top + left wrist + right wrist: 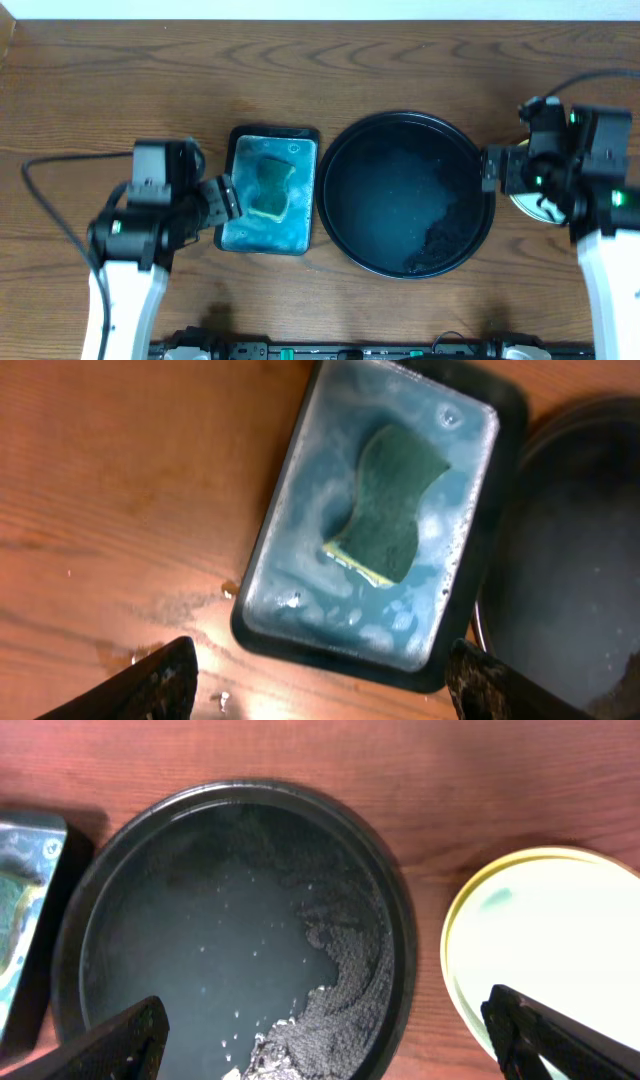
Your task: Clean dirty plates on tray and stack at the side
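Note:
The black round tray (345, 140) lies mid-table with only water and foam in it; its wet floor (200, 950) fills about half of the right wrist view. The plates (560, 940) are stacked on the wood just right of the tray: a pale one on top with a faint teal smear, and a yellow rim beneath it. From overhead the plates (526, 206) are mostly hidden under the right arm. My right gripper (330, 1040) hangs open over the tray's right rim, holding nothing. My left gripper (325, 680) is open and empty above the sponge tray's left edge.
A rectangular teal sponge tray (300, 150) sits left of the black tray, holding soapy water and a green sponge (270, 188). Water drops lie on the wood by the left fingers (160, 685). Cables run along both table sides.

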